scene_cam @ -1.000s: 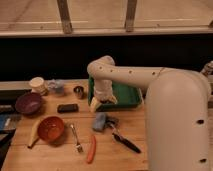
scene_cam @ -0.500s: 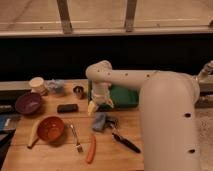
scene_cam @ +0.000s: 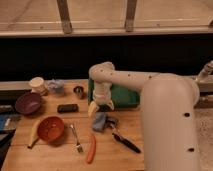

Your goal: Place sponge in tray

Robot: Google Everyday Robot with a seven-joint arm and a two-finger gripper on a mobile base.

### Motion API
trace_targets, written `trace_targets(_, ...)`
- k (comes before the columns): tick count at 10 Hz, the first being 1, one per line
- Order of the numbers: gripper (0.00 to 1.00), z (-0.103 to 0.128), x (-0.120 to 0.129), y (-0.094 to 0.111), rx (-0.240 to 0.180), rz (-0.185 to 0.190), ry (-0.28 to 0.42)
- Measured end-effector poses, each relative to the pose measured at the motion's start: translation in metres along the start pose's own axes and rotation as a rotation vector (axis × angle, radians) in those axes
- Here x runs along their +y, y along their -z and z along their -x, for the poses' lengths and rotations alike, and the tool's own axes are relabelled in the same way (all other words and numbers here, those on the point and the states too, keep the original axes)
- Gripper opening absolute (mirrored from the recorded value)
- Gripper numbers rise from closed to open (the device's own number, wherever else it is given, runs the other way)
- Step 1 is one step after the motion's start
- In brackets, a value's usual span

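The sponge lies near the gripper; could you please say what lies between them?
Nothing: in the camera view, only a bare stretch of table separates the open gripper from the sponge.

You will find the gripper (scene_cam: 100, 108) at the front left corner of the tray (scene_cam: 129, 96). The sponge (scene_cam: 99, 122) lies on the table (scene_cam: 55, 156) just in front of it; the flat bar (scene_cam: 67, 108) lies farther left.

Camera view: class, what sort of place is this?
Probably a kitchen-style counter: an orange bowl, a fork and a sponge lie on a wooden worktop. The gripper hangs open close to the sponge.
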Motion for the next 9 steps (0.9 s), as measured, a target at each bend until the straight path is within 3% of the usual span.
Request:
trace_targets(5,0.78,0.01,-0.009,-0.045,0.068,0.065,-0.004)
trace_targets(7,0.62,0.013,-0.005,-0.054,0.08,0.056,0.01)
trace_targets(9,0.4,0.01,0.001,-0.044,0.074,0.029,0.022)
